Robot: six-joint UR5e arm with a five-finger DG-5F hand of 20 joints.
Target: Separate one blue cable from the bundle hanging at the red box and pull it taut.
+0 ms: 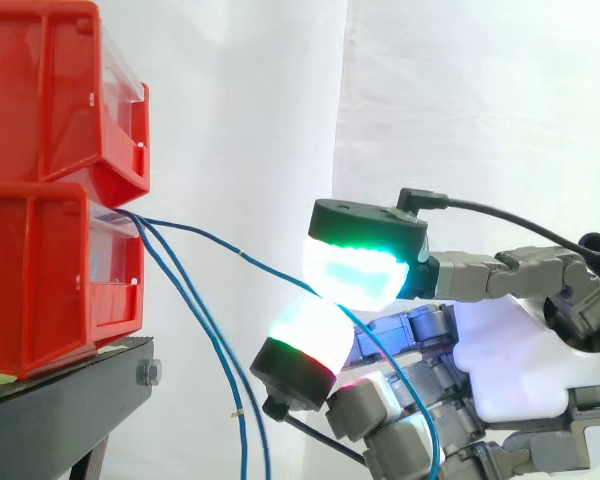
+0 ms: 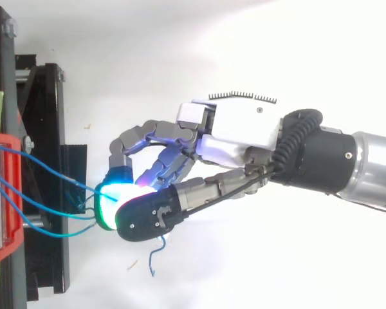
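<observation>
Several thin blue cables leave the front of the lower red box (image 1: pixel 40 280). One blue cable (image 1: pixel 230 249) runs almost straight, down and to the right, from the box into the hand (image 1: pixel 520 360). It is pinched there between two glowing fingertips (image 1: pixel 352 272), one above and one below it. Past the pinch its free length (image 1: pixel 423 420) drops in front of the fingers. The other blue cables (image 1: pixel 215 350) hang slack below the box, apart from the hand. In the top view the hand (image 2: pixel 244 129) reaches left toward the box (image 2: pixel 3 193), and a loose cable end (image 2: pixel 156 257) trails under it.
A second red box (image 1: pixel 50 100) is stacked on the lower one. Both sit on a black stand (image 1: pixel 60 400) at the left, in front of a white curtain. The arm comes in from the right.
</observation>
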